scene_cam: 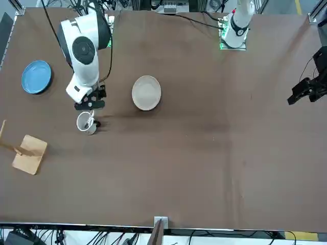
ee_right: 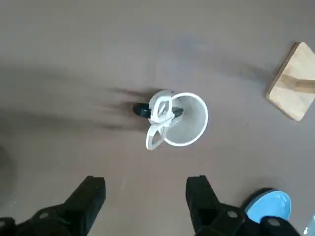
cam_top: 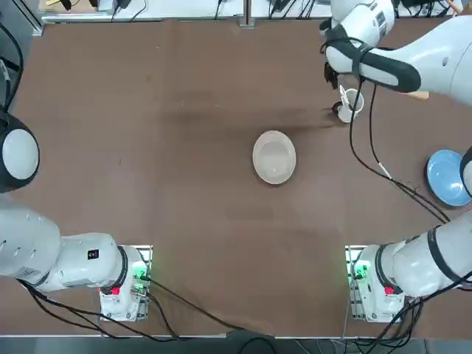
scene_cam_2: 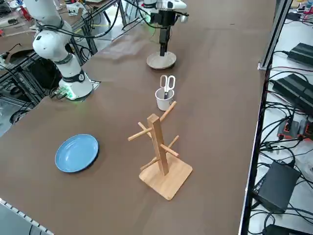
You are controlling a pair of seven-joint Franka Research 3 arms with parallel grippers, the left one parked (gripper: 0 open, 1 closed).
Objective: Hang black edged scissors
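White handles of the black edged scissors (scene_cam_2: 167, 83) rise above the rim of the white mug (scene_cam_2: 164, 100), and the blades point down inside it. The mug stands on the brown worktop (scene_cam_2: 117, 115), its dark handle (ee_right: 141, 110) at 9 o'clock as the overhead camera sees it, with 12 o'clock away from the robot's bases. By that same clock, the right end effector (ee_right: 145, 188) hangs above the worktop at about 11 o'clock from the mug, open, its two black fingers spread apart. Near the mug, at 3 o'clock, stands a wooden rack (scene_cam_2: 158, 142), its upright post set with pegs on a flat square base. A white plate (cam_top: 274, 157) lies at 8 o'clock from the mug, and a blue plate (cam_top: 445, 177) at 4 o'clock.
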